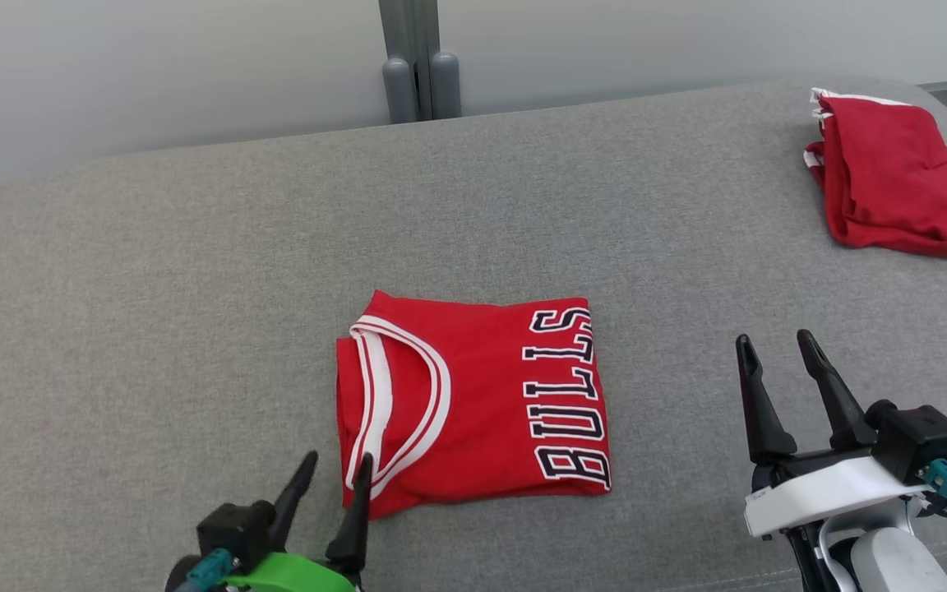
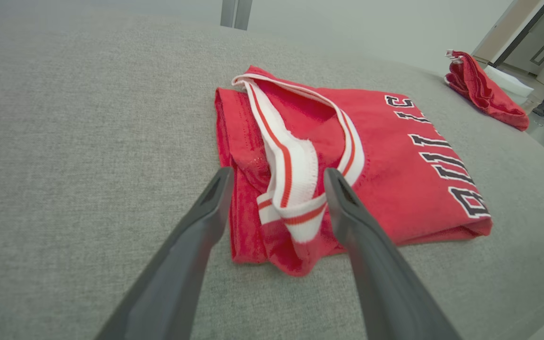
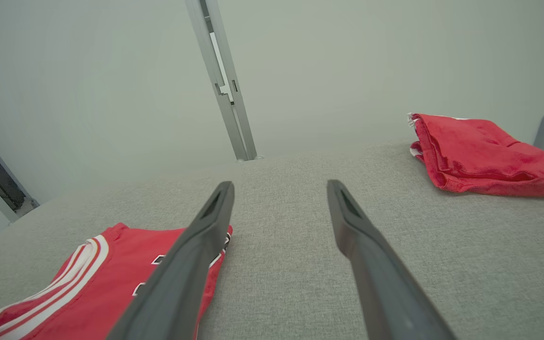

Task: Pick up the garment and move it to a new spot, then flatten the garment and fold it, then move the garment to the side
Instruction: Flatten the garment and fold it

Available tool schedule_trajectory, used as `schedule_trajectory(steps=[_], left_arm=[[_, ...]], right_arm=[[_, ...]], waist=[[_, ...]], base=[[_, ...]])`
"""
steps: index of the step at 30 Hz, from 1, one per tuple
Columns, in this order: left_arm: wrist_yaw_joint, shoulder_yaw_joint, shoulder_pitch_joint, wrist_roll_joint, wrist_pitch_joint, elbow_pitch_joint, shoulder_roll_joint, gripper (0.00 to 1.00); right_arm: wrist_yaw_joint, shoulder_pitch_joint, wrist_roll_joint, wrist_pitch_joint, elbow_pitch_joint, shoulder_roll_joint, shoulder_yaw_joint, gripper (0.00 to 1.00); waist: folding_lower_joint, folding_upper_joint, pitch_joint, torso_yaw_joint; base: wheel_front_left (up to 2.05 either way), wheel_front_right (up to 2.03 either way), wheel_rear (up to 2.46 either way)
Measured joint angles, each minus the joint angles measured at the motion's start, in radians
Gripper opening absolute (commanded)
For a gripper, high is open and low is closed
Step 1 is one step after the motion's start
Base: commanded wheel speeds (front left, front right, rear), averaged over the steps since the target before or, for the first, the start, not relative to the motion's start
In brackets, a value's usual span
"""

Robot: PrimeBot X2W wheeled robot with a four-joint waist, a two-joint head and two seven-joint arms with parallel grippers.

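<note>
**Folded jersey on the cushion, read left to right across the head view.** The left gripper (image 1: 338, 457) is hovering at the lower left with its two fingers spread wide, clamping nothing. In the left wrist view its fingers (image 2: 206, 212) are straddling the near left corner of the jersey (image 2: 395, 179), with the white collar band lying between them. Whether either finger is touching the cloth cannot be told. The jersey, red with "BULLS" lettering along its right edge, is lying folded into a rough square at the middle of the grey cushion (image 1: 153, 288). The right gripper (image 1: 773, 337) is hanging well apart to the jersey's right, its jaws likewise wide and empty, over bare cushion. A second red garment (image 1: 893, 181) is lying folded at the far right corner.
</note>
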State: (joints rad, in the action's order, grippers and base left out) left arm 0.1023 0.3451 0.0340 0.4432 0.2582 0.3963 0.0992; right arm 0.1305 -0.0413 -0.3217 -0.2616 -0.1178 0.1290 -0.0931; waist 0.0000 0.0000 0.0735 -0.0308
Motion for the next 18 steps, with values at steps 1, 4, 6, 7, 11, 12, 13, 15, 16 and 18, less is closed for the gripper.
schedule_trajectory(steps=[1, 4, 6, 7, 11, 12, 13, 15, 16, 18], left_arm=[[-0.007, -0.018, 0.002, -0.008, 0.002, -0.019, 0.003, 1.00], [-0.028, -0.095, 0.007, -0.031, 0.003, -0.096, 0.011, 1.00], [-0.042, -0.151, 0.008, -0.064, 0.003, -0.147, 0.019, 1.00], [-0.049, -0.178, 0.008, -0.080, 0.003, -0.165, 0.026, 1.00], [-0.059, -0.257, 0.010, -0.109, 0.003, -0.206, 0.041, 1.00], [-0.059, -0.273, 0.010, -0.122, 0.003, -0.213, 0.044, 1.00], [-0.060, -0.287, 0.011, -0.129, 0.003, -0.218, 0.047, 1.00], [-0.060, -0.307, 0.011, -0.140, 0.003, -0.221, 0.053, 1.00], [-0.060, -0.315, 0.011, -0.145, 0.003, -0.221, 0.057, 1.00], [-0.060, -0.330, 0.011, -0.151, 0.003, -0.218, 0.063, 1.00]], right_arm=[[0.000, -0.002, 0.001, 0.000, 0.002, 0.003, 0.000, 1.00], [0.000, -0.006, 0.008, 0.000, 0.009, 0.009, 0.002, 1.00], [0.000, -0.006, 0.012, 0.000, 0.012, 0.011, 0.002, 1.00], [0.000, -0.006, 0.016, 0.000, 0.012, 0.011, 0.002, 1.00], [0.000, -0.007, 0.021, 0.000, 0.012, 0.016, -0.002, 1.00], [0.000, -0.007, 0.023, 0.000, 0.011, 0.017, -0.003, 1.00], [0.000, -0.008, 0.026, 0.000, 0.009, 0.019, -0.004, 1.00], [0.000, -0.011, 0.026, 0.000, 0.006, 0.023, -0.004, 1.00], [0.000, -0.011, 0.026, 0.000, 0.005, 0.025, -0.004, 1.00], [0.000, -0.011, 0.026, 0.000, 0.001, 0.030, -0.004, 1.00]], waist=[[0.0000, 0.0000, -0.001, 0.002], [0.0000, 0.0000, -0.006, 0.009], [0.0000, 0.0000, -0.011, 0.013], [0.0000, 0.0000, -0.013, 0.014], [0.0000, 0.0000, -0.024, 0.016], [0.0000, 0.0000, -0.026, 0.016], [0.0000, 0.0000, -0.029, 0.016], [0.0000, 0.0000, -0.033, 0.016], [0.0000, 0.0000, -0.035, 0.016], [0.0000, 0.0000, -0.040, 0.017]], base=[[0.00, 0.00, 0.00], [0.00, 0.00, 0.00], [0.00, 0.00, 0.00], [0.00, 0.00, 0.00], [0.00, 0.00, 0.00], [0.00, 0.00, 0.00], [0.00, 0.00, 0.00], [0.00, 0.00, 0.00], [0.00, 0.00, 0.00], [0.00, 0.00, 0.00]])
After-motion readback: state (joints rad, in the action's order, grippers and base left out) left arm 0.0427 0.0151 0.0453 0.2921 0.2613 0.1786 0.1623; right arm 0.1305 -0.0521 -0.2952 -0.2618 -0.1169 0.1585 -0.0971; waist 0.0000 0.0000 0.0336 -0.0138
